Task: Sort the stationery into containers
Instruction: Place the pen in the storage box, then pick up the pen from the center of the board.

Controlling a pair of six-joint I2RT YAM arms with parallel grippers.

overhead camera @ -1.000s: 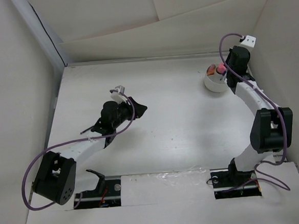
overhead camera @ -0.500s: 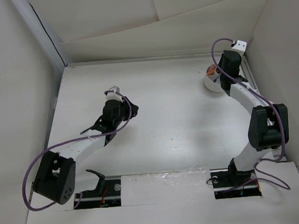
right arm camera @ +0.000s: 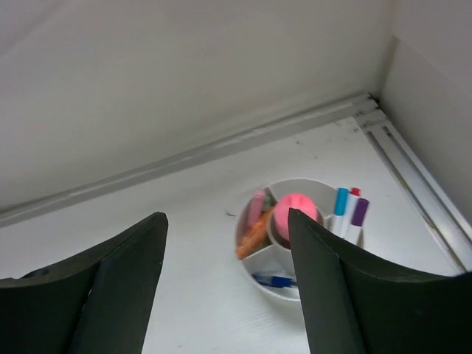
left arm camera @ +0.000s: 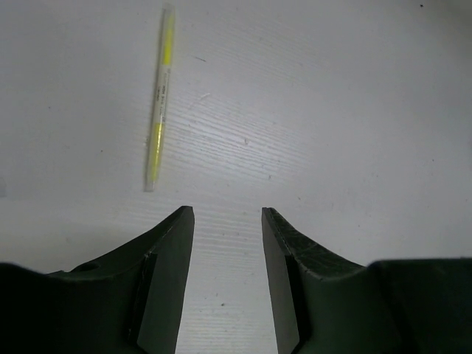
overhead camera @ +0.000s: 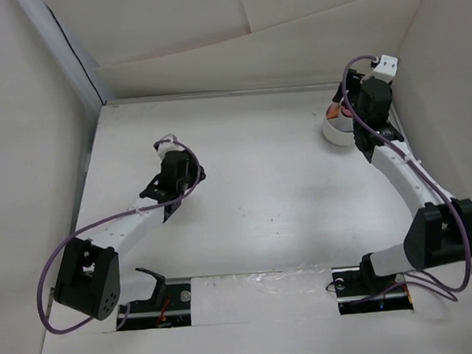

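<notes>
A yellow pen (left arm camera: pixel 160 96) lies on the white table, ahead and to the left of my left gripper (left arm camera: pixel 227 214), which is open with nothing between its fingers. In the top view the left gripper (overhead camera: pixel 197 174) hovers over the table's left half. The round white cup (right arm camera: pixel 310 293) with inner dividers stands in the far right corner. It holds a pink-capped tube (right arm camera: pixel 296 206) in the centre, an orange piece (right arm camera: pixel 254 234), a blue pen (right arm camera: pixel 274 280) and three capped markers (right arm camera: pixel 346 214). My right gripper (right arm camera: pixel 225 217) hangs open above the cup (overhead camera: pixel 332 131), holding nothing.
White walls close the table in at the back, left and right. A metal rail (right arm camera: pixel 413 181) runs along the right wall just beside the cup. The arm bases (overhead camera: pixel 155 300) sit at the near edge.
My right gripper has opened wide over the cup and pulled back a little, with the pink-capped tube now in the cup. The left arm has swung left.
</notes>
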